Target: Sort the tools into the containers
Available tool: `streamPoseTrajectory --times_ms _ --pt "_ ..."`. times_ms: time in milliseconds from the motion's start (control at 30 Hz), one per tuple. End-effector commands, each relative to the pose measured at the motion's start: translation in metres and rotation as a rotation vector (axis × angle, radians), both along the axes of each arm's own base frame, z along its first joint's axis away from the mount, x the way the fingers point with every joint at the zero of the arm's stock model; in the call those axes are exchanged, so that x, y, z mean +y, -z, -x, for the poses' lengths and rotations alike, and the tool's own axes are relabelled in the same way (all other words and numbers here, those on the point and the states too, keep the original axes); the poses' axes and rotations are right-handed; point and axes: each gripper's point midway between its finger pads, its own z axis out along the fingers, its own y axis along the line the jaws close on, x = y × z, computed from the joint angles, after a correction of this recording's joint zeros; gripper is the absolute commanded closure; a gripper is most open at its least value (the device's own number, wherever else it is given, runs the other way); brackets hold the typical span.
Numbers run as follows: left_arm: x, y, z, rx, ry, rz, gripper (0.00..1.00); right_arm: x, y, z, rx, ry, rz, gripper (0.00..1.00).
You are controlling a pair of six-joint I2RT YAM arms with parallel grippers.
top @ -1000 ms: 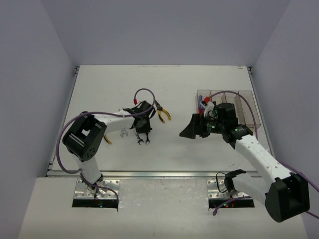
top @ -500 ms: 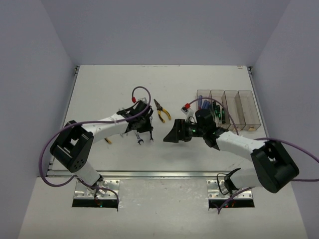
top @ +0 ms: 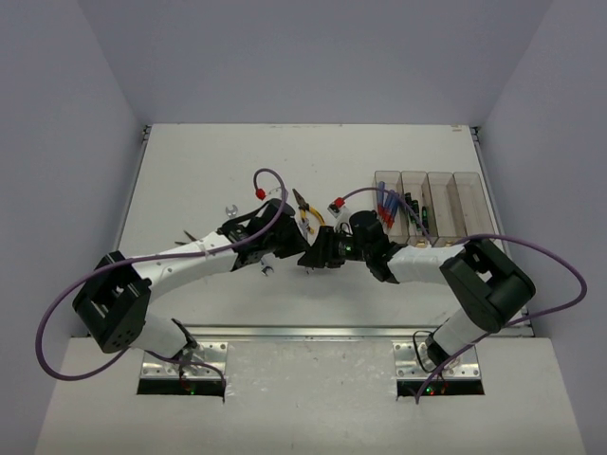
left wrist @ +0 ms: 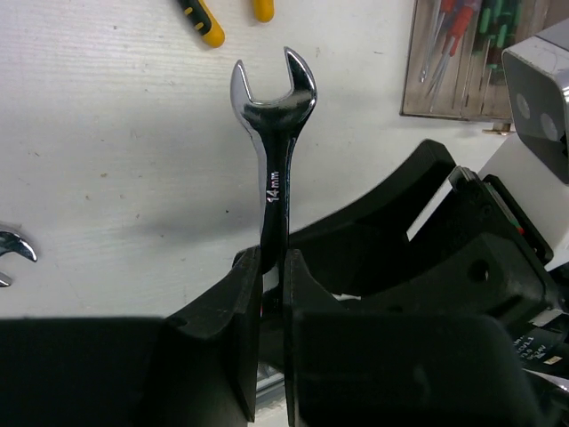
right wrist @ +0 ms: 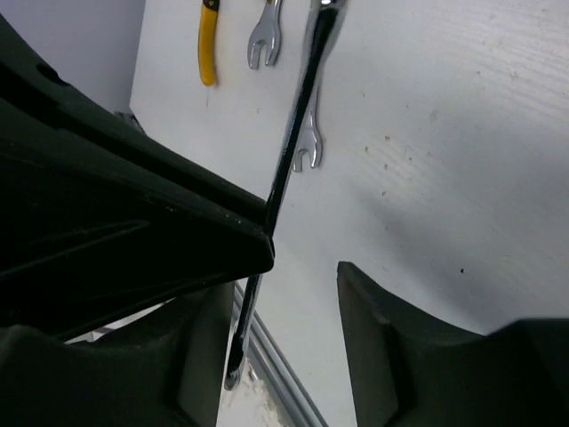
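My left gripper is shut on the shaft of a silver 14 mm open-end wrench, whose open head points away over the table. My right gripper is open, and the same wrench runs past its left finger with the lower end between the jaws, not gripped. In the top view the two grippers meet at table centre, the left facing the right. The four joined clear bins stand at the back right. The left one holds blue-handled screwdrivers, the one beside it green/black ones.
Yellow-handled pliers lie just behind the grippers and show in the left wrist view. Loose wrenches lie on the table. The bins with screwdrivers show at the top right of the left wrist view.
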Motion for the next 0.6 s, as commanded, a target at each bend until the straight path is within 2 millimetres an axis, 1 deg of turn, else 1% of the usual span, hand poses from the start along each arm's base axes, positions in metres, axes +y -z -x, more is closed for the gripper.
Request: streamPoseTrajectory --times_ms 0,33,67,100,167,200,233,267,300,333,367,433,500,533,567 --pt "-0.016 -0.018 0.002 -0.040 0.004 0.086 1.00 0.016 -0.028 -0.017 -0.092 0.006 -0.077 0.67" --pt "-0.016 -0.019 0.002 -0.042 0.004 0.087 1.00 0.017 -0.029 -0.016 -0.093 0.005 -0.079 0.80" --pt "-0.016 -0.019 0.002 -0.044 0.004 0.087 1.00 0.017 -0.030 -0.016 -0.093 0.005 -0.080 0.95" --pt "-0.016 -0.020 0.002 -0.046 0.003 0.088 1.00 0.017 -0.031 -0.015 -0.096 0.006 -0.080 1.00" --pt "-0.015 -0.024 0.001 -0.057 -0.004 0.088 1.00 0.014 -0.029 -0.014 -0.099 0.013 -0.067 1.00" --pt "-0.013 -0.027 0.000 -0.066 -0.010 0.078 0.91 0.010 -0.029 -0.014 -0.108 0.023 -0.051 1.00" --pt "-0.010 -0.029 -0.002 -0.076 -0.017 0.063 0.78 0.006 -0.029 -0.015 -0.119 0.036 -0.035 1.00" --pt "-0.006 -0.035 -0.005 -0.093 -0.031 0.043 0.56 0.000 -0.029 -0.017 -0.125 0.052 -0.008 1.00" --pt "0.000 -0.043 -0.009 -0.111 -0.053 0.014 0.29 -0.007 -0.028 -0.019 -0.125 0.069 0.025 1.00" --pt "0.019 -0.038 -0.011 -0.106 -0.109 -0.067 0.05 -0.016 -0.027 -0.020 -0.101 0.091 0.078 1.00" --pt "0.036 -0.044 -0.013 -0.123 -0.157 -0.122 0.00 -0.027 -0.026 -0.024 -0.106 0.103 0.124 1.00" --pt "0.064 -0.057 -0.014 -0.150 -0.223 -0.176 0.00 -0.054 -0.027 -0.032 -0.115 0.134 0.241 1.00" --pt "0.092 -0.080 -0.012 -0.208 -0.267 -0.189 0.00 -0.103 -0.034 -0.045 -0.139 0.170 0.440 1.00" --pt "0.104 -0.082 -0.009 -0.219 -0.269 -0.233 0.00 -0.132 -0.035 -0.052 -0.143 0.202 0.557 1.00" --pt "0.115 -0.090 -0.005 -0.242 -0.271 -0.257 0.00 -0.159 -0.037 -0.059 -0.142 0.237 0.652 1.00"
